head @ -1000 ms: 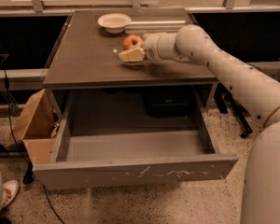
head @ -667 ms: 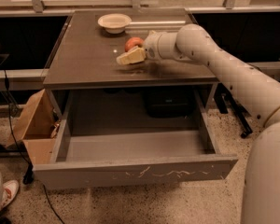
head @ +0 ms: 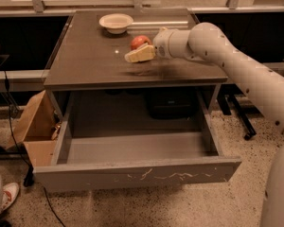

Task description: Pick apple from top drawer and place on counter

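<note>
Gripper [head: 140,52] low over counter [head: 85,60], just beside apple [head: 140,41], grip state cannot tell; apple likely light, rigid, glossy-slippery, so clamp across widest middle.

Arm outstretched, hand [head: 140,52] at its far end

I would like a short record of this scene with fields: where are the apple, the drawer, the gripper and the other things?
apple: small red apple at the dark glossy counter, right beside the gripper
gripper: two-finger gripper over the counter's middle
drawer: grey metal top drawer pulled open, no apple inside
bowl: pale round bowl at the counter's back
box: brown cardboard box left of the drawer
</note>
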Controlling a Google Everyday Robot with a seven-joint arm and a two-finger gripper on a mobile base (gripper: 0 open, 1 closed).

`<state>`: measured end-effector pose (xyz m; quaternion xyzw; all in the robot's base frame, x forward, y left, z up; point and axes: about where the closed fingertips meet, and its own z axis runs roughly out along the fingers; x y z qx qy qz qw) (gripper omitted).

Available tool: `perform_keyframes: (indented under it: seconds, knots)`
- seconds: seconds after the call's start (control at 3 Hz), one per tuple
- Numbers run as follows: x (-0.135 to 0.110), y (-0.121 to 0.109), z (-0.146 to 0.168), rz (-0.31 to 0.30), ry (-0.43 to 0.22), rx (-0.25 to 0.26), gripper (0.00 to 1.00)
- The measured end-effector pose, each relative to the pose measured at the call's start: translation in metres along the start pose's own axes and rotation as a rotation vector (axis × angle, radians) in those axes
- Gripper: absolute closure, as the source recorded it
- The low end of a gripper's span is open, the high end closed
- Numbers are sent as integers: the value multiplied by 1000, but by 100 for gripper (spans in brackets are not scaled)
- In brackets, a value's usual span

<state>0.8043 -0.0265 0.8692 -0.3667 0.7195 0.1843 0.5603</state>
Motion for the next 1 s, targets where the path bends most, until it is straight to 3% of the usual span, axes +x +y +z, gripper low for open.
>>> perform_keyframes:
  seconds: [1.0]
  knots:
    - [14,-17,-82,65,-46,136,0]
